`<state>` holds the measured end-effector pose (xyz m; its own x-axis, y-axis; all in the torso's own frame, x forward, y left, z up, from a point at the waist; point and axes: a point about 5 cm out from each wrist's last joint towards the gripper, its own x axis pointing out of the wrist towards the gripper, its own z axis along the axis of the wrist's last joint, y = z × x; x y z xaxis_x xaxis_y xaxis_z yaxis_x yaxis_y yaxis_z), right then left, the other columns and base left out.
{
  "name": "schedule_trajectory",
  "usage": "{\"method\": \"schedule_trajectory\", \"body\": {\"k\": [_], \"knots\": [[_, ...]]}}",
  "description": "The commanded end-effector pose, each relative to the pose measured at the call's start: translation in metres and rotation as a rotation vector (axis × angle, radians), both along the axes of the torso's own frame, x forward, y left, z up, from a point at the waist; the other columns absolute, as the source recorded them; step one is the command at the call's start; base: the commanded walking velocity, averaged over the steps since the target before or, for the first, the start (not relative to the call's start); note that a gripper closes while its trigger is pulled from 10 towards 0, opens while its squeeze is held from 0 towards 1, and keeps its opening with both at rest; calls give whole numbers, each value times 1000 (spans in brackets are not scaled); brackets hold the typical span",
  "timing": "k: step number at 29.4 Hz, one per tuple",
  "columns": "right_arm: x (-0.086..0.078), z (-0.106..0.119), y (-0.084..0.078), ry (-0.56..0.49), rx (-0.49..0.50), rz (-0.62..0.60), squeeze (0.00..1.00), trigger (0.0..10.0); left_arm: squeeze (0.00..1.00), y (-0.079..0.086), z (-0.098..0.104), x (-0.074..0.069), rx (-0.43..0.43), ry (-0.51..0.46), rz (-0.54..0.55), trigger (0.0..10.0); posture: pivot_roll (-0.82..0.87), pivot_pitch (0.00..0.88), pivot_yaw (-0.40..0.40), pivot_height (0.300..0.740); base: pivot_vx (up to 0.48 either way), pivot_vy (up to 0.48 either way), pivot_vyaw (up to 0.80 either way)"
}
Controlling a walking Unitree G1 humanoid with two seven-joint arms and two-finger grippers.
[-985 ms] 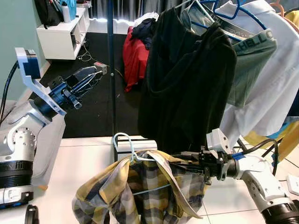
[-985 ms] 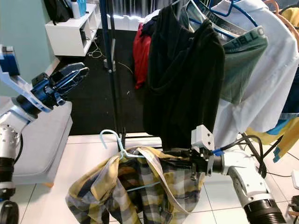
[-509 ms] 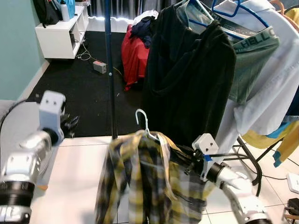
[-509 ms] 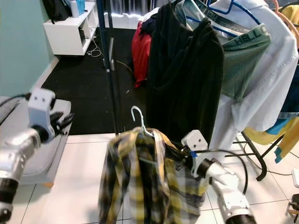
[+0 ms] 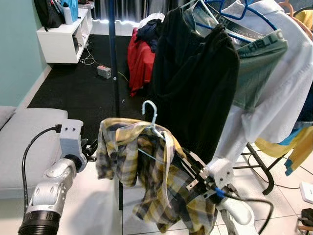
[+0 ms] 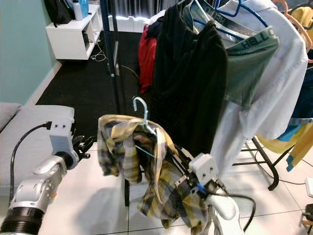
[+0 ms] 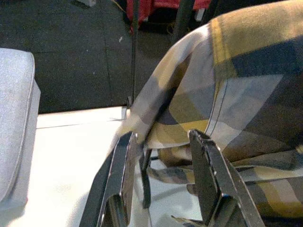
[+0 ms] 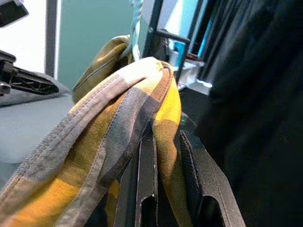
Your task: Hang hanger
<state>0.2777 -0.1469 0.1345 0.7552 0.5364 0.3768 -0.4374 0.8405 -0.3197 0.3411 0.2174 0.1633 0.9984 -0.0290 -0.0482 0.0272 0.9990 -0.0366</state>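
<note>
A yellow and grey plaid shirt (image 5: 146, 166) hangs on a light blue hanger whose hook (image 5: 149, 110) points up, just left of the black garment (image 5: 195, 83) on the rack. My right gripper (image 5: 188, 164) reaches up from below and is shut on the shirt's shoulder fabric over the hanger; in the right wrist view the cloth (image 8: 165, 118) is pinched between its black fingers (image 8: 147, 179). My left gripper (image 5: 92, 147) is low at the shirt's left edge, open, with the plaid cloth (image 7: 246, 94) just past its fingertips (image 7: 127, 156).
The rack's dark upright pole (image 5: 113, 58) stands just behind the shirt. Green underwear and a white shirt (image 5: 264, 73) hang on blue hangers to the right. A grey cushion (image 5: 27, 142) lies at the left, a white shelf (image 5: 61, 36) and red clothes (image 5: 139, 58) further back.
My right gripper has turned with the shirt and hanger, staying at about the same height. My left arm has dropped from high on the left down beside the shirt.
</note>
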Motion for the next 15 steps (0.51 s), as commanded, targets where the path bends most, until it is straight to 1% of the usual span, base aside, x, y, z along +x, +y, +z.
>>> {"method": "schedule_trajectory", "body": {"k": [1, 2, 3, 4, 5, 6, 7, 9, 11, 12, 13, 15], "knots": [[-3, 1, -1, -33, -9, -21, 0, 0, 0, -2, -10, -3, 14, 40, 10, 10000, -5, 170, -57, 740, 0, 0, 0], [-4, -14, -3, 29, -1, -99, 0, 10000, 0, -6, -15, -9, 60, 21, 20, 10000, 3, 171, -51, 740, 0, 0, 0], [-4, -17, -4, 48, 5, -124, 0, 10000, 0, -6, -16, -10, 50, 9, 39, 10000, 3, 171, -51, 740, 0, 0, 0], [-2, -23, -4, 110, 16, -148, 0, 10000, 0, -6, -16, -12, -13, -22, 46, 10000, -2, 172, -48, 740, 0, 0, 0], [-2, -23, -4, 110, 16, -148, 0, 10000, 0, -6, -16, -12, -13, -22, 46, 10000, -2, 172, -48, 740, 0, 0, 0], [-1, -29, -5, 154, 22, -178, 0, 10000, 0, -4, -17, -15, -22, -41, 61, 10000, -5, 171, -49, 740, 0, 0, 0], [-1, -29, -5, 154, 22, -178, 0, 10000, 0, -4, -17, -15, -22, -41, 61, 10000, -5, 171, -49, 740, 0, 0, 0], [-1, -37, -6, 213, 43, -218, 0, 10000, 0, -3, -20, -21, -9, -66, 63, 10000, -3, 169, -48, 740, 0, 0, 0], [-1, -39, -6, 223, 55, -231, 0, 10000, 0, -3, -21, -23, 2, -72, 63, 10000, -3, 169, -48, 740, 0, 0, 0], [-1, -41, -8, 234, 60, -244, 0, 10000, 0, -1, -24, -26, 13, -84, 82, 10000, -2, 170, -46, 740, 0, 0, 0], [-1, -41, -8, 234, 60, -244, 0, 10000, 0, -1, -24, -26, 13, -84, 82, 10000, -2, 170, -46, 740, 0, 0, 0], [0, -45, -12, 261, 91, -277, 0, 10000, 0, 1, -32, -31, 43, -69, 114, 10000, -4, 170, -44, 740, 0, 0, 0]]}}
